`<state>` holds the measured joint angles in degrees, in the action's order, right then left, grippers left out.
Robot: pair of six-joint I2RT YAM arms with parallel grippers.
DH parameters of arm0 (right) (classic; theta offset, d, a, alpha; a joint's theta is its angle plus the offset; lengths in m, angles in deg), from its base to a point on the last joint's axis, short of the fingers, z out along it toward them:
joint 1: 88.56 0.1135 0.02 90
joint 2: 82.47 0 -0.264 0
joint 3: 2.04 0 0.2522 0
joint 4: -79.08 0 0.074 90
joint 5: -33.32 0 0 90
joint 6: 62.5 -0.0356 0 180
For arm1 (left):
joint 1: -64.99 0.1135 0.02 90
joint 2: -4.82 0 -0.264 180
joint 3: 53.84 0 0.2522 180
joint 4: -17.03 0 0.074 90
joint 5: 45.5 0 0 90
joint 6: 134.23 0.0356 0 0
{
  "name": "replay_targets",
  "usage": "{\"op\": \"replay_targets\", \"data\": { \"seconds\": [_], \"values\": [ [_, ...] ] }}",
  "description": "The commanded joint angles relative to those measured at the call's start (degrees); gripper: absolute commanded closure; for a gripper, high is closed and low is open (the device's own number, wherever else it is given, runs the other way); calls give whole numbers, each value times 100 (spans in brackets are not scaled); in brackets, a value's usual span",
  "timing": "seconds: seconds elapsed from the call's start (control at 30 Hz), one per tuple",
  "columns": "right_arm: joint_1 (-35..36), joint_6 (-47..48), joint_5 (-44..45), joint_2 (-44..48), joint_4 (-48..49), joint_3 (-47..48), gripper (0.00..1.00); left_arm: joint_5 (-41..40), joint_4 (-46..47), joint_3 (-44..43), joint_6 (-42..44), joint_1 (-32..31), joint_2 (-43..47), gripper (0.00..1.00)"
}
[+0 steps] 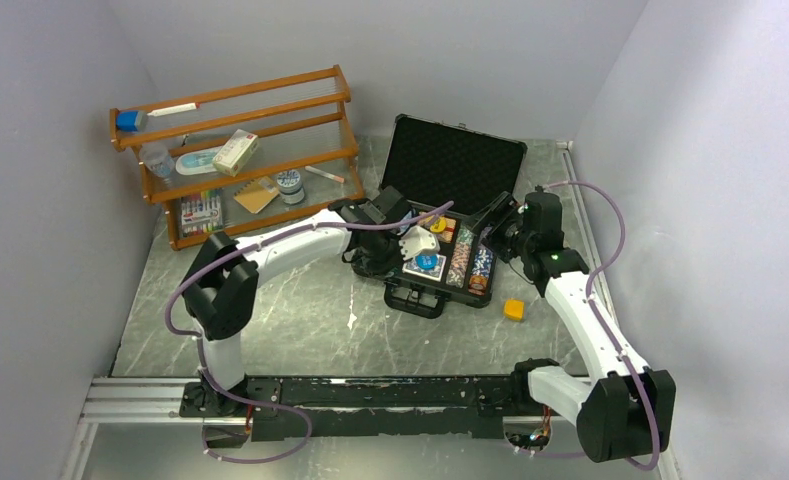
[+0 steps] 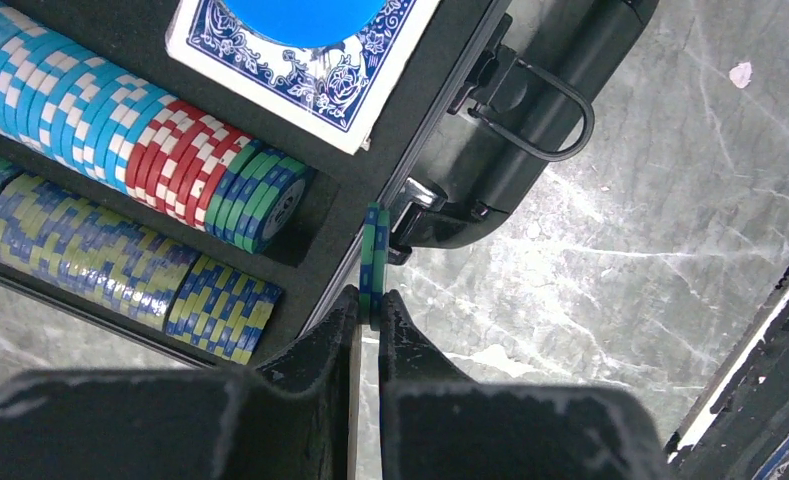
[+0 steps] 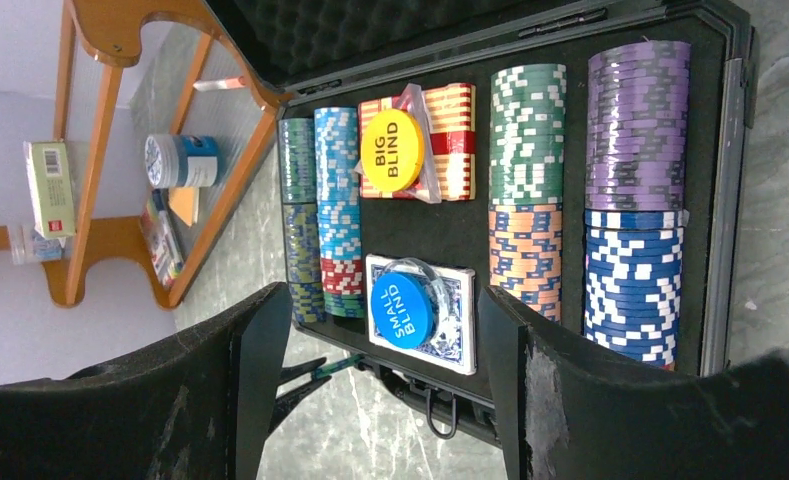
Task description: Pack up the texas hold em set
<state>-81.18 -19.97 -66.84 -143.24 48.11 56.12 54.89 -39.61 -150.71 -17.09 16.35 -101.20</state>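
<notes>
The marbled table (image 1: 300,320) carried the open black case (image 1: 450,160), lid up, sitting between both arms, with the orange rack (image 1: 232,93) off to its left at the back. The right gripper (image 3: 385,300) hung over the tray, fingers spread wide, nothing in them. Rows of striped chips (image 3: 635,130) packed the foam slots. Between them lay a red deck (image 3: 455,140) under the yellow BIG BLIND button (image 3: 392,150) and a blue deck (image 3: 450,320) under the blue SMALL BLIND button (image 3: 402,310). And there, the left gripper (image 2: 368,305) pinched a green chip (image 2: 374,250) on edge at the case's front rim, just beside the latch (image 2: 422,192).
</notes>
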Motion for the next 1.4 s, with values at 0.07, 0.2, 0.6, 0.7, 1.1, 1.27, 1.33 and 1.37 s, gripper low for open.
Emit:
{"op": "replay_targets", "data": {
  "seconds": [0.07,0.2,0.6,0.7,1.1,1.27,1.33,1.37],
  "values": [
    [-112,118,-260,38,104,-64,28,-512,-115,-318,131,-55,-90,93],
    [-144,85,-292,40,134,-97,28,-450,-121,-486,228,-71,61,93],
    [-149,80,-350,65,161,-148,28,-607,61,-363,401,-67,-57,93],
    [-152,65,-393,65,183,-166,28,-832,293,-361,330,-78,-170,93],
    [-159,62,-413,42,148,-183,29,-1389,379,-493,165,-146,-472,73],
    [-164,74,-367,52,108,-157,29,-1547,455,-463,112,-146,-313,59],
    [-171,106,-305,58,51,-138,29,-1558,482,-433,92,-147,-212,58],
    [-175,125,-269,64,26,-115,29,-1566,517,-401,76,-146,-140,58]
  ]
}}
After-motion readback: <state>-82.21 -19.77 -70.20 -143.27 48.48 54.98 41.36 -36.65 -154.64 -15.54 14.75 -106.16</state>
